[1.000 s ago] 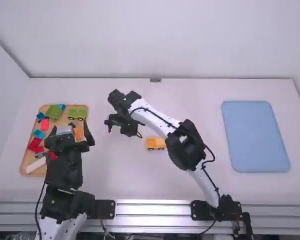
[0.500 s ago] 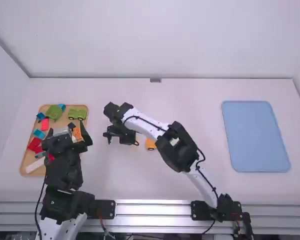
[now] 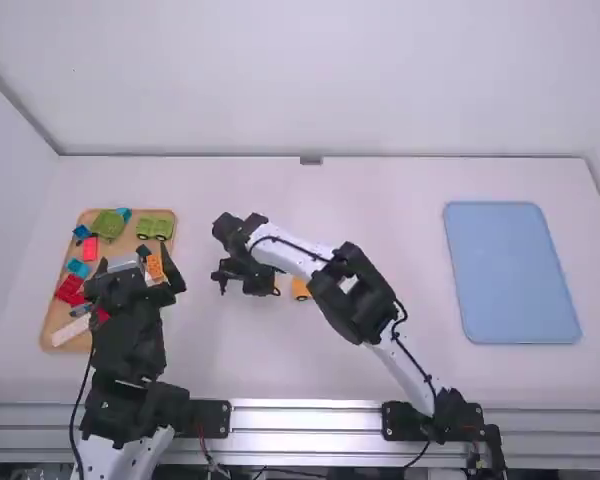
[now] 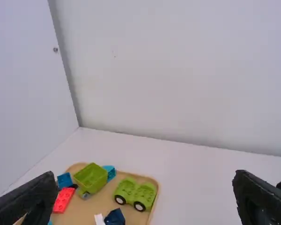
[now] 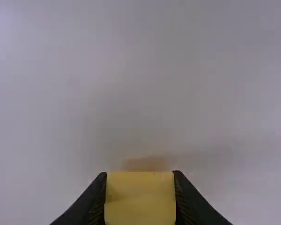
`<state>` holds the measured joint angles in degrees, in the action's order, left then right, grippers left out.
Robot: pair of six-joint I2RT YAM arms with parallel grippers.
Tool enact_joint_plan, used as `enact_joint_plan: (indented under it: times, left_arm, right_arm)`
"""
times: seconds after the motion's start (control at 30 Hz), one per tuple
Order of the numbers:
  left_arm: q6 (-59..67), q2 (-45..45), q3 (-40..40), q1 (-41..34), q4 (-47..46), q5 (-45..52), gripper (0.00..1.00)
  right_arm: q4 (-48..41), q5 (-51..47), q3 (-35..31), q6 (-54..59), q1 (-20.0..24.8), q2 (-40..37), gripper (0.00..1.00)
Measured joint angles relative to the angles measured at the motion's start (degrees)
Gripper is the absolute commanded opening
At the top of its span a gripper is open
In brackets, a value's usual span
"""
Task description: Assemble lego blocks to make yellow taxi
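The surface (image 3: 420, 210) is bordered by white wall (image 3: 330, 80); left claw (image 3: 134, 256) is spread wide; in right wrist view, yellow block (image 5: 140, 199) is gripped by right claw (image 3: 248, 278).

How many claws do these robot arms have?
2. The left claw is open over the wooden tray; the right claw grips a yellow block between it and the blue tray.

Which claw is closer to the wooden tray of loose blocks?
Left. The left claw is open above the wooden tray; the right claw, gripping a yellow block, is off past the tray's right side.
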<state>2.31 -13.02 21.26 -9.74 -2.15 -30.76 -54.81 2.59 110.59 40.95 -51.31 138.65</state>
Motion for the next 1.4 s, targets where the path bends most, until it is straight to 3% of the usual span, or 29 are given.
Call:
enact_joint_plan:
  times: [0.17,0.2,0.33,0.47,0.77,1.2,1.4]
  left_arm:
    - [-1.01,0.02,0.0,-0.02,-0.13,0.0,0.99]
    - [-1.07,0.02,0.0,-0.02,-0.17,0.0,0.99]
    - [-1.09,0.0,0.0,0.0,0.2,0.0,0.99]
    - [-1.27,0.0,0.0,-0.02,0.68,0.02,0.99]
    - [0.68,0.02,0.0,-0.02,0.66,0.04,0.99]
    - [-5.99,-0.22,0.0,0.07,-0.55,3.87,0.99]
    - [-5.95,-8.63,0.0,0.04,4.74,7.76,0.99]
  right_arm:
    - [0.35,-0.5,0.0,-0.17,-0.02,0.0,0.87]
    - [-0.28,-1.49,0.04,-0.81,0.0,0.0,1.0]
    - [-3.82,-3.67,1.95,-2.32,0.0,0.17,0.98]
    - [-7.39,-1.44,7.85,-1.11,0.48,0.22,0.98]
    - [-11.78,4.44,19.71,-1.4,6.67,-0.57,0.98]
    - [-11.04,9.66,20.61,-4.74,12.0,-10.12,0.98]
    - [-3.48,9.49,18.47,-8.39,14.49,-10.58,0.98]
